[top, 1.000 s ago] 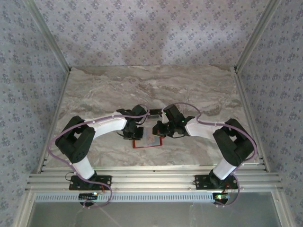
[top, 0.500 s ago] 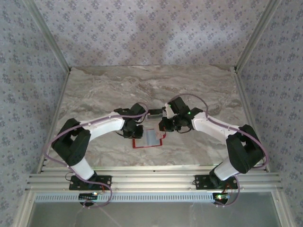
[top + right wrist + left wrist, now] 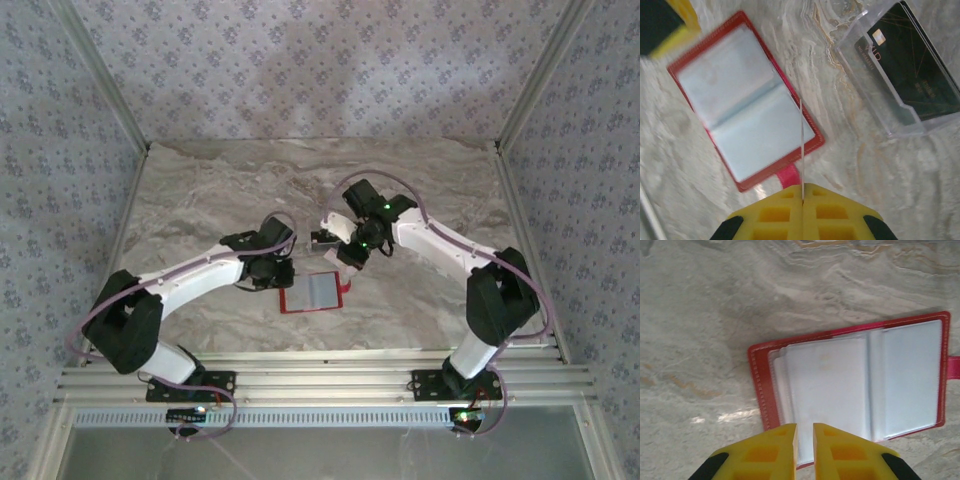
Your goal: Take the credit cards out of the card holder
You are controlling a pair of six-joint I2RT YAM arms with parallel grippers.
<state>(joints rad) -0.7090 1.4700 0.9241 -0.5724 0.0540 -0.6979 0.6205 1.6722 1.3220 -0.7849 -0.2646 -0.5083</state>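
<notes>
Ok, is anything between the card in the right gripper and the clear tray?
Nothing visible. The right gripper holds the credit card edge-on beside the open card holder; bare marble table separates it from the clear tray, where a dark card already lies.

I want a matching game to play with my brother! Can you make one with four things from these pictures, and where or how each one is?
Things:
1. card holder
2. dark card
3. thin card, seen edge-on
4. left gripper

Where or how:
A. inside the clear box
B. pinched in the shut right gripper
C. lying open on the table
D. fingers a little apart, by the holder's edge

Pairs: 1-C, 2-A, 3-B, 4-D.
</notes>
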